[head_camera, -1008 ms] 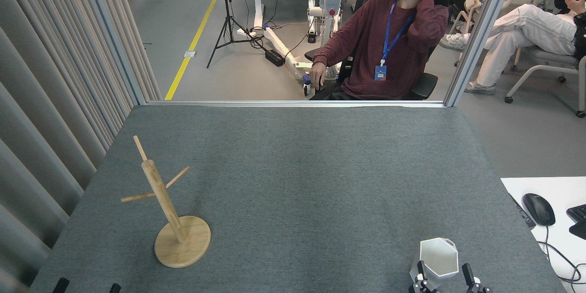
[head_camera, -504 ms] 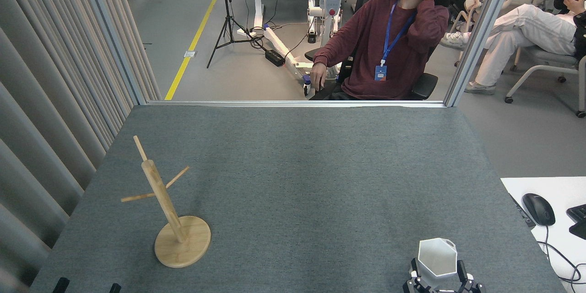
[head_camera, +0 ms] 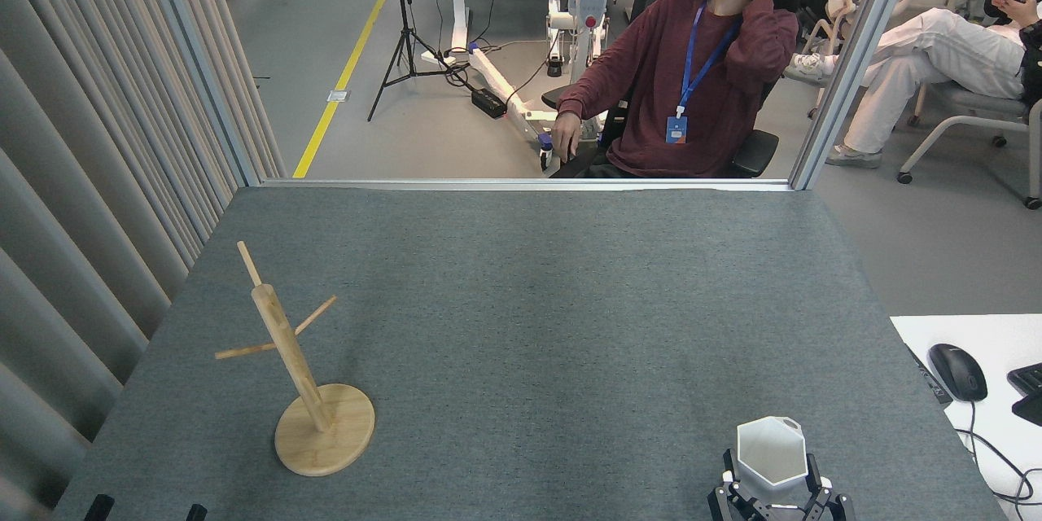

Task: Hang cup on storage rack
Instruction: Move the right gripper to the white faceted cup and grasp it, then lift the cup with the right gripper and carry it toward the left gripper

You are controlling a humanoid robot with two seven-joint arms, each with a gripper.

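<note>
The white faceted cup (head_camera: 771,449) stands at the near right of the table, its hexagonal rim facing up. My right gripper (head_camera: 771,482) comes in from the bottom edge, with a dark finger pressed against each side of the cup's body; it is shut on the cup. The bamboo storage rack (head_camera: 324,423) stands at the near left: a round base, a leaning post and three thin pegs, all bare. Only two dark fingertips of my left gripper (head_camera: 148,511) show at the bottom left edge, set wide apart with nothing between them.
The grey felt table (head_camera: 529,301) ends at a metal-framed glass partition at the back and a curtain on the left. A person sits behind the glass. To the right, a white desk (head_camera: 1001,391) holds a mouse and cables.
My right gripper has come further into view and closed its fingers against the cup. The cup has shifted slightly left and sits more upright. My left fingertips rose a little.
</note>
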